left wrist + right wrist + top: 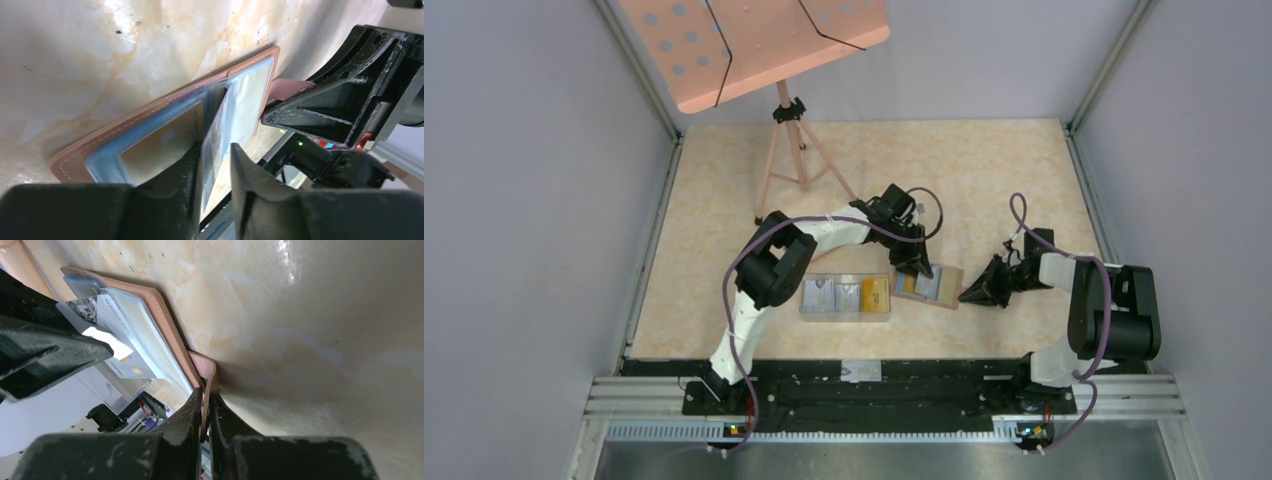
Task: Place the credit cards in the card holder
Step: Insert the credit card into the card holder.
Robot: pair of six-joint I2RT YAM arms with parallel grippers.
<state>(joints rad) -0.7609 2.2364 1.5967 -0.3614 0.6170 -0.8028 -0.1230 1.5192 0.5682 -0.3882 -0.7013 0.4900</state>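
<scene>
The brown card holder (944,290) lies open on the table, its clear sleeves (165,142) facing up. A pale grey credit card (222,125) stands on edge with its far end at a sleeve. It sits between the fingers of my left gripper (216,162) and leans on the left finger, with a gap to the right one, so the jaws are open. My right gripper (205,407) is shut on the holder's brown tab (206,367) at its right edge. The right wrist view shows the same card (107,322) tilted over the holder (162,315).
A clear tray (845,314) left of the holder holds two grey-blue cards (820,295) and a yellow-orange one (875,294). A small card (860,371) lies on the black rail near the front edge. A pink stand on a tripod (789,150) rises at the back.
</scene>
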